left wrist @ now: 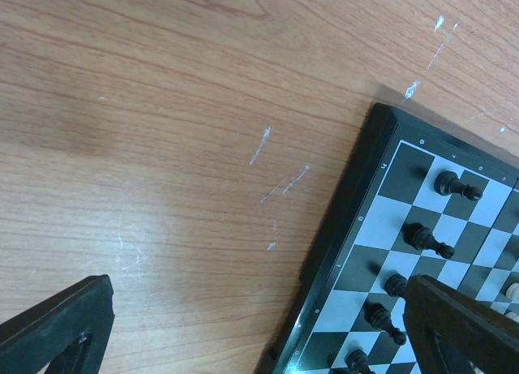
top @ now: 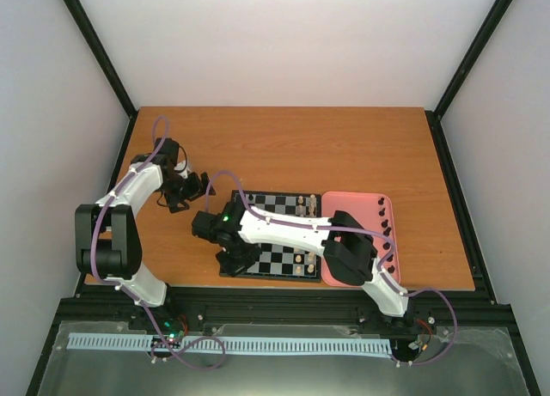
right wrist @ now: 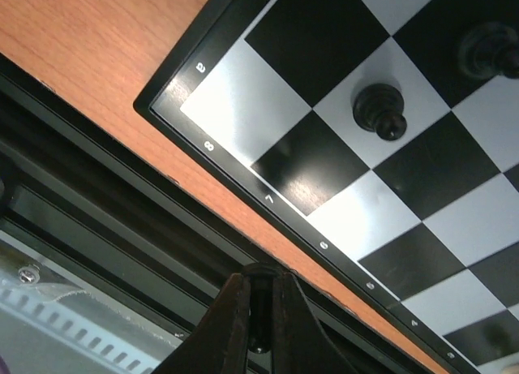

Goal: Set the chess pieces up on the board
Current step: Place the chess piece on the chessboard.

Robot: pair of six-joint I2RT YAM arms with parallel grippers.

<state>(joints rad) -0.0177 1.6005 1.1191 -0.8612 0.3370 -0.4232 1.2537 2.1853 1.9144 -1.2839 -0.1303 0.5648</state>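
Hovering over the near-left corner of the board (right wrist: pixel 162 106), the right claw (right wrist: pixel 259 281) is closed on what looks like a black piece (right wrist: pixel 259 301); the left claw (left wrist: pixel 259 317) gapes empty beside the board. Several black pawns (left wrist: pixel 454 184) stand placed, and more wait in the pink tray (top: pixel 352 205).

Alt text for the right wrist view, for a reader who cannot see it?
The right claw, shut on what looks like a small black piece, hovers near the board's empty corner square. A black pawn stands diagonally next to that square; wooden table beyond.
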